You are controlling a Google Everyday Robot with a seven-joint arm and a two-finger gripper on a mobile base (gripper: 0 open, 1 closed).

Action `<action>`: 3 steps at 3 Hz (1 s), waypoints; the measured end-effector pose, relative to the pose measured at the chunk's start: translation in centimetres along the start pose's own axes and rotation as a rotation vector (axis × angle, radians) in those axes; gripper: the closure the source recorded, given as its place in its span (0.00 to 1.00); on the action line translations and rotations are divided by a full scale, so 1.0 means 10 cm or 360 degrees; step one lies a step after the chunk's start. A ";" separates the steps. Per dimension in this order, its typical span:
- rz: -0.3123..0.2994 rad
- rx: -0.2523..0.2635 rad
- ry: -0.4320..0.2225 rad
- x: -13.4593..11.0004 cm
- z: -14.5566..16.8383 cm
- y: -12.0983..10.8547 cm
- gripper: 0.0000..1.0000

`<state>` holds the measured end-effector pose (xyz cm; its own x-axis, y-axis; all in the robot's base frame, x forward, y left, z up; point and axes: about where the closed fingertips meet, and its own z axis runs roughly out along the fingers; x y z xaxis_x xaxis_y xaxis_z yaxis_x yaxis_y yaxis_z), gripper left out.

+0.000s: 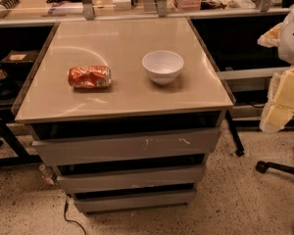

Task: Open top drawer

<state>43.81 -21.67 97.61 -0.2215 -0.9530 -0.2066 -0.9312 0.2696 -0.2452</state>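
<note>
The top drawer [127,147] is the widest of three flat grey fronts under the beige cabinet top [122,94]. It has small white scuff marks right of centre. Its front sits about flush under the top's front edge, with a dark gap above it, and none of its inside shows. Two narrower grey drawers, the middle [130,177] and the bottom [134,199], lie below it. My gripper [282,99], pale yellow on a white arm, hangs at the right edge of the view. It is to the right of the cabinet, higher than the top, and touches nothing.
A crushed orange can [89,77] lies on its side at the left of the cabinet top. A white bowl [162,66] stands right of centre. A cluttered workbench [137,6] runs behind. A chair base [279,168] and a cable [71,218] are on the speckled floor.
</note>
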 end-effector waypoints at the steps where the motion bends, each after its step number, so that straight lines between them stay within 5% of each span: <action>1: 0.0000 0.0000 0.0000 0.00 0.00 0.00 0.00; 3: -0.0006 -0.0008 -0.0044 -0.11 0.21 0.27 0.00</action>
<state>42.13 -19.58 95.21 -0.2102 -0.9498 -0.2318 -0.9335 0.2654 -0.2413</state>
